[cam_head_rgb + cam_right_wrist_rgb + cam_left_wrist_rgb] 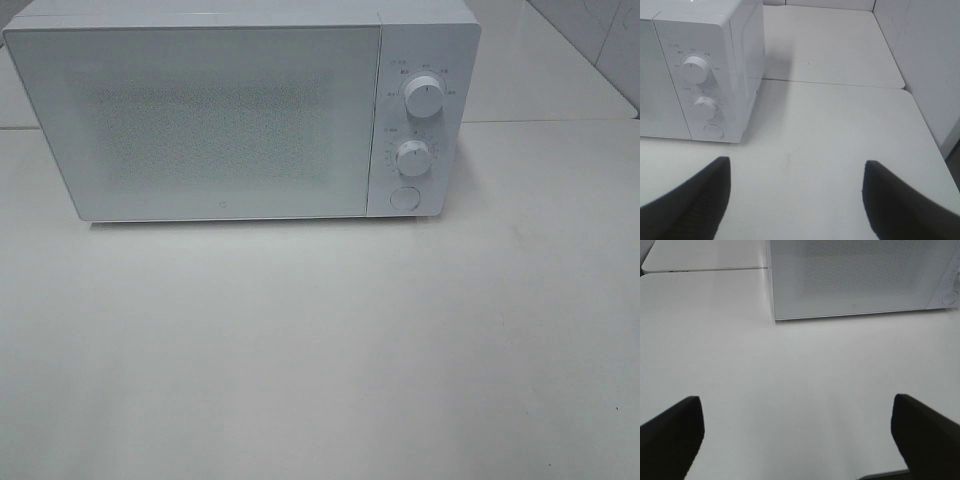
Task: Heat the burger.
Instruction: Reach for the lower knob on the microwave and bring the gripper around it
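Observation:
The burger is out of view in every frame. A white microwave (240, 110) stands at the back of the table with its door shut; it also shows as the microwave (860, 277) in the left wrist view and the microwave (700, 70) in the right wrist view. Neither arm appears in the exterior high view. My left gripper (797, 435) is open over bare table in front of the door, nothing between its fingers. My right gripper (795, 192) is open over bare table, off the microwave's control-panel side, also holding nothing.
The microwave's panel carries an upper knob (423, 98), a lower knob (412, 157) and a round button (403, 198). A seam (835, 84) joins two white table tops. A white wall (935, 60) rises on the right side.

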`<state>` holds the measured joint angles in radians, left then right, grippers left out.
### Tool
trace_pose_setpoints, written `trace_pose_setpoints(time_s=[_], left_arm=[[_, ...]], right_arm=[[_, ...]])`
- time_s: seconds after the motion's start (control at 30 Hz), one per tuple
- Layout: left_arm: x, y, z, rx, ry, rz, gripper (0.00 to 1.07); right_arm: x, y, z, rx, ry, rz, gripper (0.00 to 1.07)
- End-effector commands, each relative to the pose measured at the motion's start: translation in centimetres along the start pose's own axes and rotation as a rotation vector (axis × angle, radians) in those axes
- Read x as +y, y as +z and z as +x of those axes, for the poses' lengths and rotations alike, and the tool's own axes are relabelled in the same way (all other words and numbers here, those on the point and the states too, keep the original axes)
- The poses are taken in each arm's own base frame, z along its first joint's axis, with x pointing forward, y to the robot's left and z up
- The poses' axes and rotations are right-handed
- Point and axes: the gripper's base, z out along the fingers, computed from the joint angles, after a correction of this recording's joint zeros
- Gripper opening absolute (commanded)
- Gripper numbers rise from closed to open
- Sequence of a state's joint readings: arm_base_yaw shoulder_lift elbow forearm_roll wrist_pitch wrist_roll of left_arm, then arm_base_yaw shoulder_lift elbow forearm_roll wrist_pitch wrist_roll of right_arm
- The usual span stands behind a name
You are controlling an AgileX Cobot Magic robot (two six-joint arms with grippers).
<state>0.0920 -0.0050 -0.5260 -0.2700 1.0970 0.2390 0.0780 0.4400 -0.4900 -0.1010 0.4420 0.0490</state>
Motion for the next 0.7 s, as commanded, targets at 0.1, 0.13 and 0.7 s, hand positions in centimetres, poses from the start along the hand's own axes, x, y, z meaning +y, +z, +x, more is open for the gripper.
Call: trace_pose_setpoints(time_s=[0.1, 0.13, 0.7], left_arm=[[-0.1, -0.2, 0.1, -0.028, -0.006, -0.001, 0.94], [-0.1, -0.2, 0.1, -0.028, -0.006, -0.001, 0.94], [-0.1, -0.2, 0.1, -0.028, -0.006, -0.001, 0.94]], right_arm=[[0.3, 2.4, 0.1, -0.061, 0.003, -0.014, 0.70], [0.3, 2.4, 0.1, -0.061, 0.003, -0.014, 0.70], [0.9, 8.0, 0.2, -0.167, 0.049, -0.057, 0.70]])
